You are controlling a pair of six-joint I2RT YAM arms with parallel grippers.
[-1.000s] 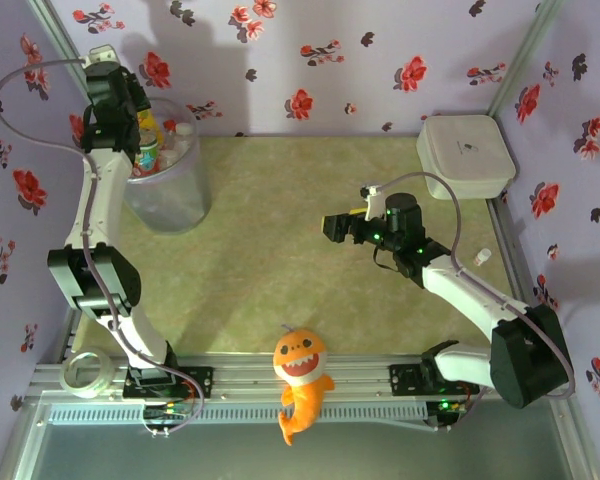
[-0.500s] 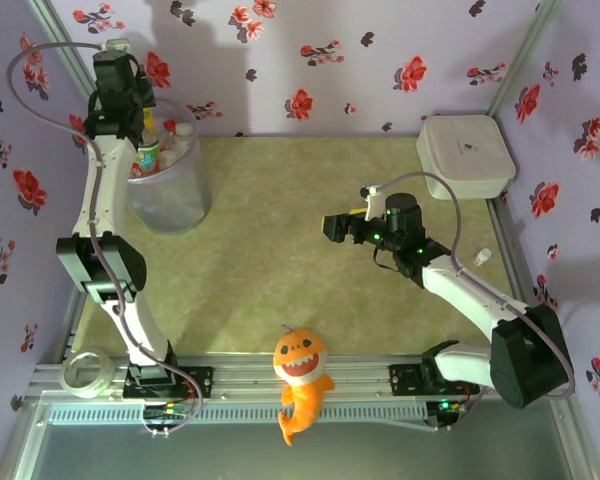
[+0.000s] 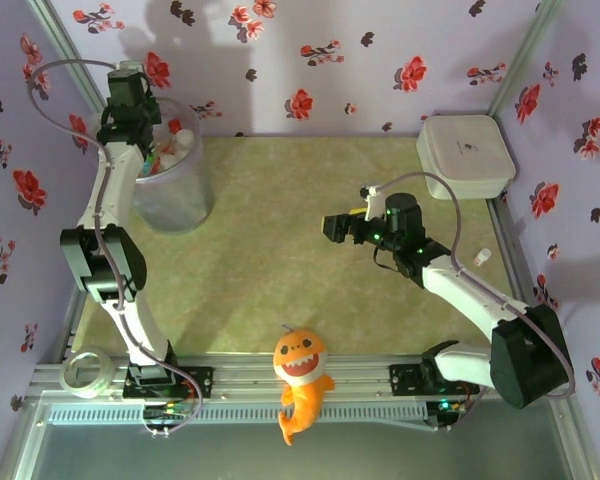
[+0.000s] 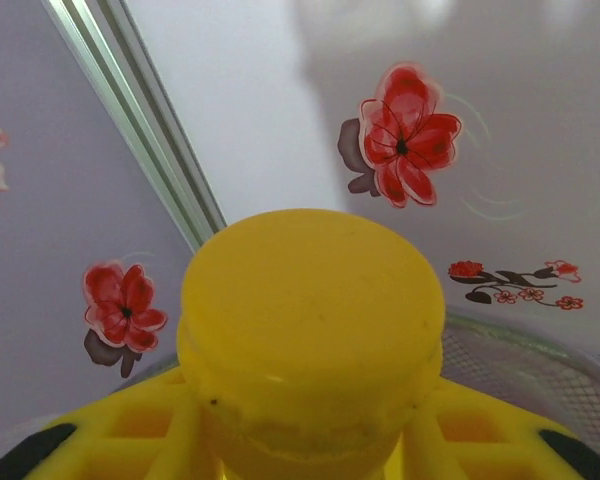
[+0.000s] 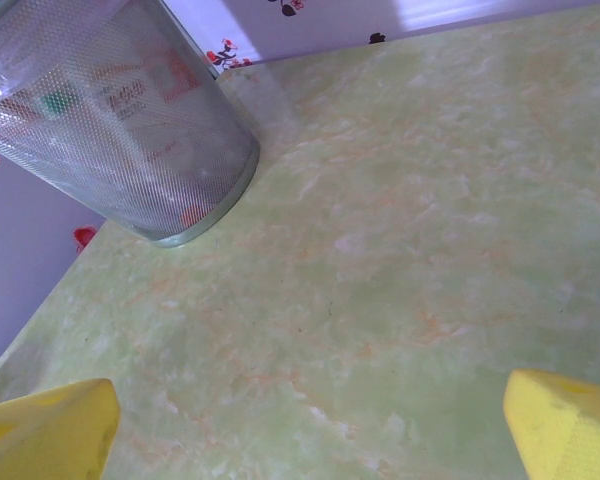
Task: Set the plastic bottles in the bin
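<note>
Left hand [image 3: 140,125] moved yellow bottle [image 4: 312,320] over translucent bin [image 3: 172,202]

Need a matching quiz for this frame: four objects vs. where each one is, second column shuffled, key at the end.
1. bin
2. white box
3. plush fish
4. yellow bottle

A. near edge, middle
B. gripped in the left claw
C. far right corner
D. far left corner

Pairs: 1-D, 2-C, 3-A, 4-B
</note>
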